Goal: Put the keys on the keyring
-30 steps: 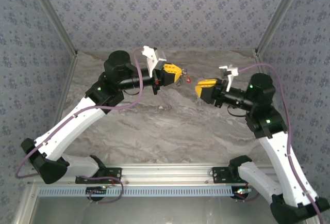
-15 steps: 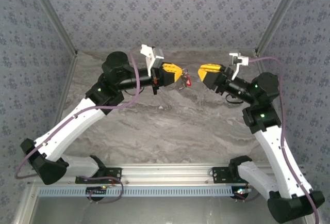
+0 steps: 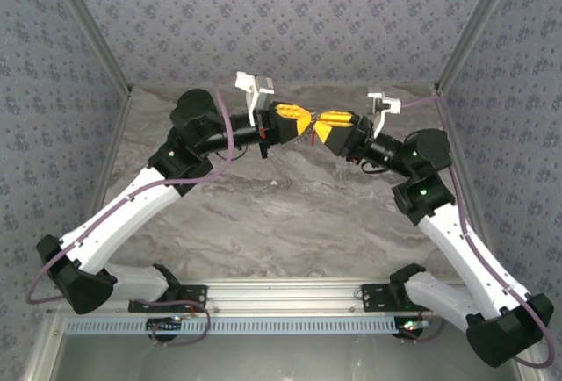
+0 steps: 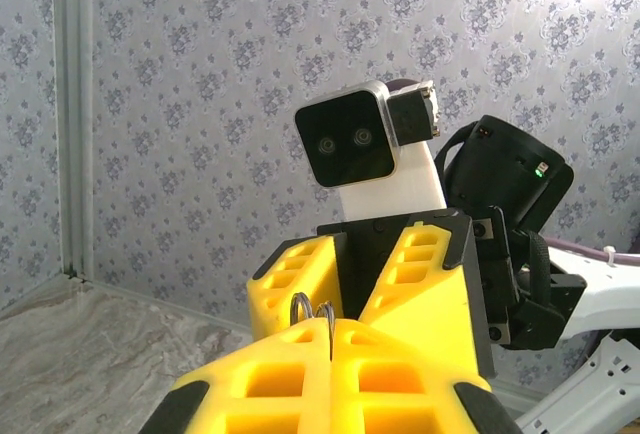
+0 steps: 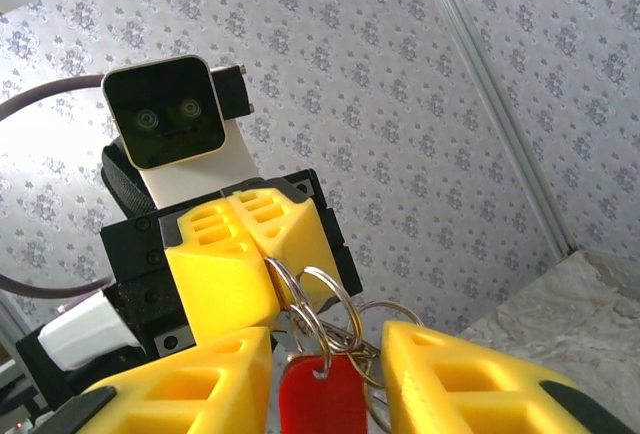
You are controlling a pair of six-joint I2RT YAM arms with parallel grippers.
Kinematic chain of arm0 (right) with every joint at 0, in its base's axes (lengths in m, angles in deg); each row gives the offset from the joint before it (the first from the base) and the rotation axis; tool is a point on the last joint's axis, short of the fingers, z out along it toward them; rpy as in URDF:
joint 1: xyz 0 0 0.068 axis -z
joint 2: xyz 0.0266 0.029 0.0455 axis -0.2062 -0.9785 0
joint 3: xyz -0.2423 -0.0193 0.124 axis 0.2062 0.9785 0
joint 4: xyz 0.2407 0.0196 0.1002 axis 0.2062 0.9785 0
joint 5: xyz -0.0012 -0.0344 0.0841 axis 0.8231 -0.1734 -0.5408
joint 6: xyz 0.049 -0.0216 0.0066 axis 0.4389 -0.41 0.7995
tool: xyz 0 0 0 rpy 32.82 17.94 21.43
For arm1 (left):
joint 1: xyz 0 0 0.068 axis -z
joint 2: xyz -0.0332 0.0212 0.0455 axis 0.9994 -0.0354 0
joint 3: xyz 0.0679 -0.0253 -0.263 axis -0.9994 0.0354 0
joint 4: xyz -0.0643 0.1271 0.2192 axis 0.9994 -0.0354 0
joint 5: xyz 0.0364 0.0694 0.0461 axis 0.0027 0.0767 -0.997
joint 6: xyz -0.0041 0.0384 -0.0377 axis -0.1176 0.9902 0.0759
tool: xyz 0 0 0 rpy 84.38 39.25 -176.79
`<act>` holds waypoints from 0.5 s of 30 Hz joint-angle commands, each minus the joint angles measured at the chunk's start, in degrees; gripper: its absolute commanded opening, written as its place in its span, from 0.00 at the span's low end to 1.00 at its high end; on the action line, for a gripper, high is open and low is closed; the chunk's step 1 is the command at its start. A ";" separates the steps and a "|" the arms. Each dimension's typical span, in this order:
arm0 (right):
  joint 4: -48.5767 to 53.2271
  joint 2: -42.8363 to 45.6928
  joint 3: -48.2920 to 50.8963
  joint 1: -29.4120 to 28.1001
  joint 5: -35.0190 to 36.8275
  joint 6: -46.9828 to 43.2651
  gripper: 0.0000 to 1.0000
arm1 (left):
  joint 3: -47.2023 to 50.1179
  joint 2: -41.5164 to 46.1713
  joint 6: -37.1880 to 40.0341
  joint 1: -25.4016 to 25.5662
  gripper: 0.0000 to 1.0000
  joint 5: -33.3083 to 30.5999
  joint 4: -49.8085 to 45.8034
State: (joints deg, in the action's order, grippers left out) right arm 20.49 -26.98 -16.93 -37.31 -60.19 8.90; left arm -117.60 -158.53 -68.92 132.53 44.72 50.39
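Patterned grey walls (image 3: 281, 21) close in the marbled tabletop (image 3: 290, 214) on three sides. The left arm (image 3: 132, 201) and the right arm (image 3: 457, 232) both rise from the near edge and reach inward over the far half of the tabletop, well above its surface, so that their yellow ends meet tip to tip in mid-air. In the top view the small things between those tips are too fine to make out. The left pincer (image 5: 268, 269) has its two yellow fingers pressed flat together, and they clamp the keyring (image 5: 318, 326), whose thin grey wire loops fan out from the seam towards the right wrist camera. In the left wrist view a short arc of the same wire stands up out of the closed seam. The right pincer (image 5: 325, 354) faces it head on with its fingers parted, one to each side of the hanging loops, and a narrow gap shows between each finger and what hangs there. The key (image 5: 320, 399) hangs from the loops, its red head low between those parted fingers; its metal blade cannot be seen.
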 commanded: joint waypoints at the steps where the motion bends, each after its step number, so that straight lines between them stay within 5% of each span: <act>1: -2.90 -1.21 -0.25 -1.18 0.07 -0.04 0.37 | 0.14 0.03 -1.08 0.11 0.00 1.35 4.71; 8: -4.71 -3.43 -2.12 -1.84 -1.06 0.49 0.36 | 0.23 -0.29 -1.71 0.13 0.00 1.76 5.15; 13: -5.01 -2.86 -2.11 -1.91 -1.02 0.57 0.14 | 0.40 -0.58 -1.97 0.10 0.00 1.15 4.62; 15: -5.50 -2.95 -2.13 -1.93 -1.39 1.10 0.13 | 0.48 -0.72 -2.06 0.14 0.00 1.07 4.40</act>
State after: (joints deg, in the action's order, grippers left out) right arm 16.29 -29.91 -17.36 -38.20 -59.47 9.58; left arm -117.25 -158.59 -70.23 131.83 44.00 51.49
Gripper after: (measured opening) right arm 0.135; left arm 0.040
